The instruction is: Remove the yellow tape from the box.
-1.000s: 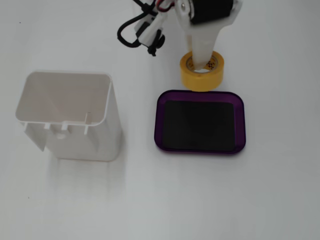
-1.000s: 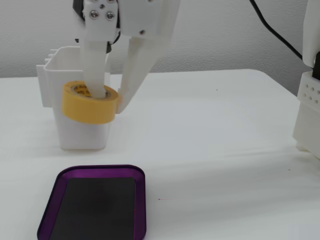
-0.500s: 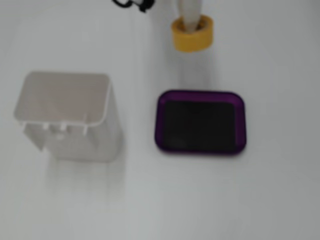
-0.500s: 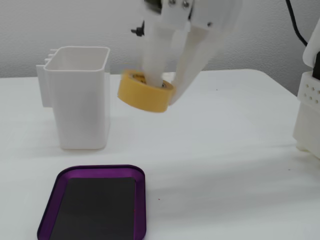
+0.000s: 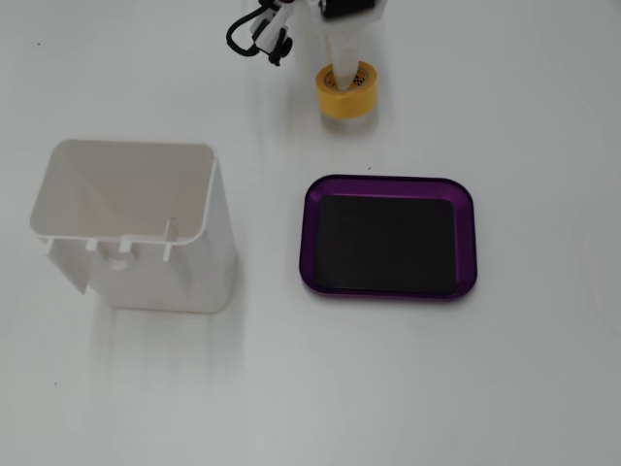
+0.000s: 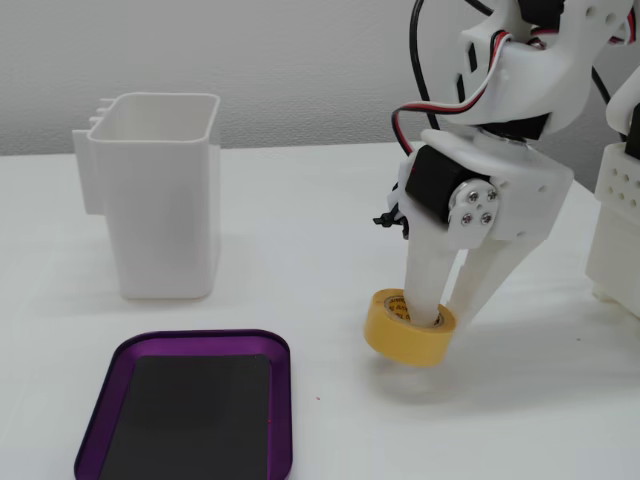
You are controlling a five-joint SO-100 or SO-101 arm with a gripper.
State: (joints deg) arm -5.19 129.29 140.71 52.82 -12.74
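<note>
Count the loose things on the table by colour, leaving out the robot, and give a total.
Yellow: 1, the tape roll, held by the gripper.
Purple: 1, the tray, empty.
White: 1, the bin.
Total: 3

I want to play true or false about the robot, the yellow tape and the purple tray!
1. The yellow tape lies in the purple tray. False: it is outside, held just above the table.
2. The pincer has one finger inside the tape's hole. True.
3. The tray is empty. True.
4. The white bin lies on its side. False: it stands upright.
5. The tape is tilted. True.
</note>
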